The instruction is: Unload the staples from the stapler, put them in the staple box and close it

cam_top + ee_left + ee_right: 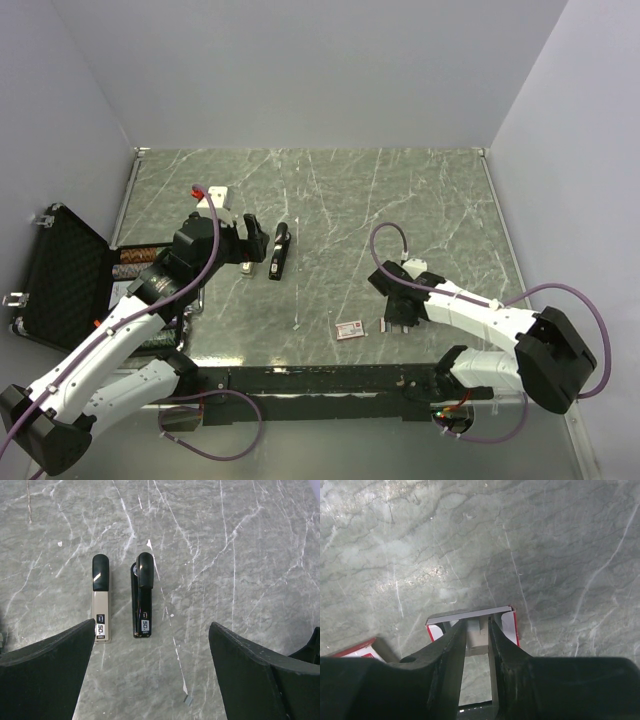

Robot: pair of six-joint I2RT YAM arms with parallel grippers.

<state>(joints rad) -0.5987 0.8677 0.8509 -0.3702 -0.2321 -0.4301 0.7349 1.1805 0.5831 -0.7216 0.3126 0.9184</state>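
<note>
Jaws wide apart, the left gripper (152, 625) hangs tilted high above the table (right gripper (477, 625): jaws narrow over the box (470, 614), grip unclear).

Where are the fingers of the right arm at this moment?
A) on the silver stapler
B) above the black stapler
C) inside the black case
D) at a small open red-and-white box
D: the right wrist view shows the fingers with their tips over the open red-and-white box.
</note>
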